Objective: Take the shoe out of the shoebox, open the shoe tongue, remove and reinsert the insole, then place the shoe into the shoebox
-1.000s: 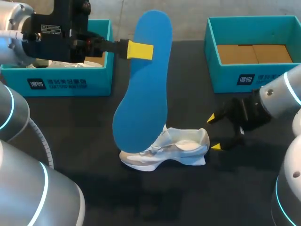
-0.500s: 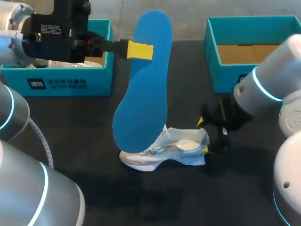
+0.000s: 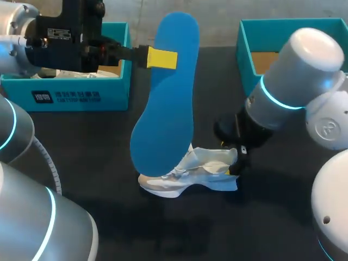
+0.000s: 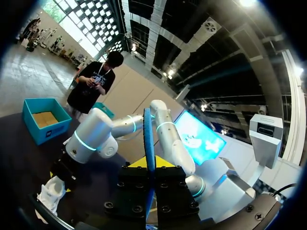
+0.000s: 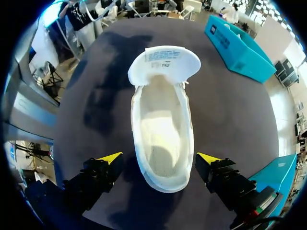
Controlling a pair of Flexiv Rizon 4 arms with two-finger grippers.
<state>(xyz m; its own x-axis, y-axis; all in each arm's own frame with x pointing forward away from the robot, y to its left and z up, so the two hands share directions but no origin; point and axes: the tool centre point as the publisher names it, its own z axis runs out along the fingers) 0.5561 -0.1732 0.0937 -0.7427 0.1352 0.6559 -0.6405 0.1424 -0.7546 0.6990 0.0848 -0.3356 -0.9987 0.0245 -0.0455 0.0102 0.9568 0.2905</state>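
A blue insole (image 3: 166, 98) hangs upright over the table, its lower end just above the toe of the white shoe (image 3: 190, 173). My left gripper (image 3: 162, 58) is shut on the insole's upper part; in the left wrist view the insole (image 4: 148, 139) shows edge-on between the fingers of that gripper (image 4: 149, 165). The shoe (image 5: 163, 134) stands on its sole with the tongue (image 5: 164, 62) folded forward and its inside bare. My right gripper (image 5: 159, 158) is open, one yellow tip on each side of the heel. In the head view the right gripper (image 3: 234, 163) is at the heel end.
A teal shoebox (image 3: 76, 87) with white paper inside stands at the back left. A second teal box (image 3: 261, 81) with a brown cardboard floor stands at the back right, partly hidden by my right arm. The shoe rests on a dark tabletop (image 3: 109, 217).
My right arm has moved left to the shoe, and its open fingers now straddle the heel. The left arm and the insole have stayed put.
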